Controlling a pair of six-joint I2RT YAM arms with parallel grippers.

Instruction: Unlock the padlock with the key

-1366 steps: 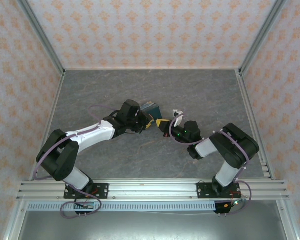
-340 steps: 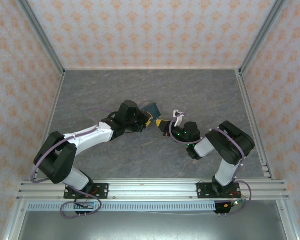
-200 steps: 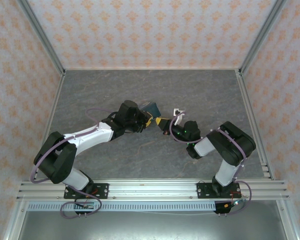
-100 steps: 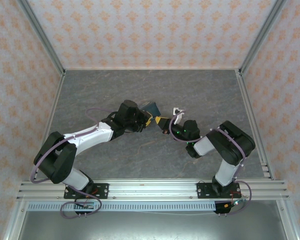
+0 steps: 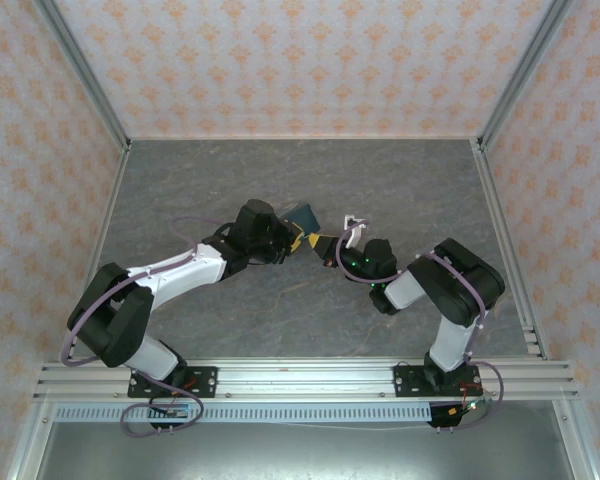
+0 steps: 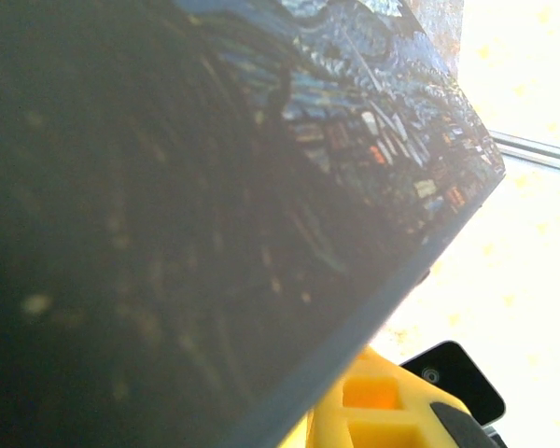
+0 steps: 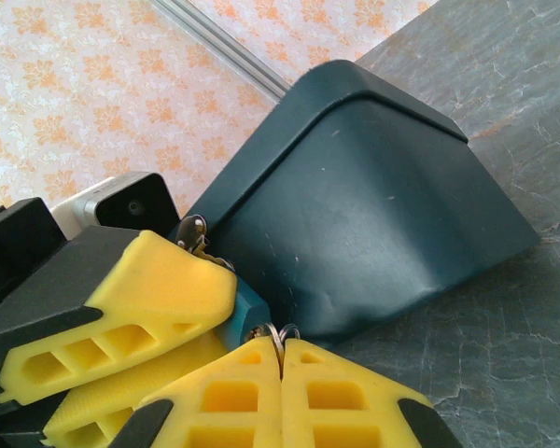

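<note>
Tiny, stiff, slippery key (image 7: 276, 329) pinched by its ring end in the closed right hand (image 7: 280, 359), small hard padlock (image 7: 250, 308) seemingly clamped in the narrow left hand (image 7: 226, 317), lower left of frame.

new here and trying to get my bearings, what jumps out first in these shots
The left gripper and right gripper meet tip to tip in the middle of the table, against a dark box printed with a night sky. Up close, the right gripper is shut on a thin metal ring, and the left gripper beside it pinches what looks like a small teal padlock at the box's corner.
</note>
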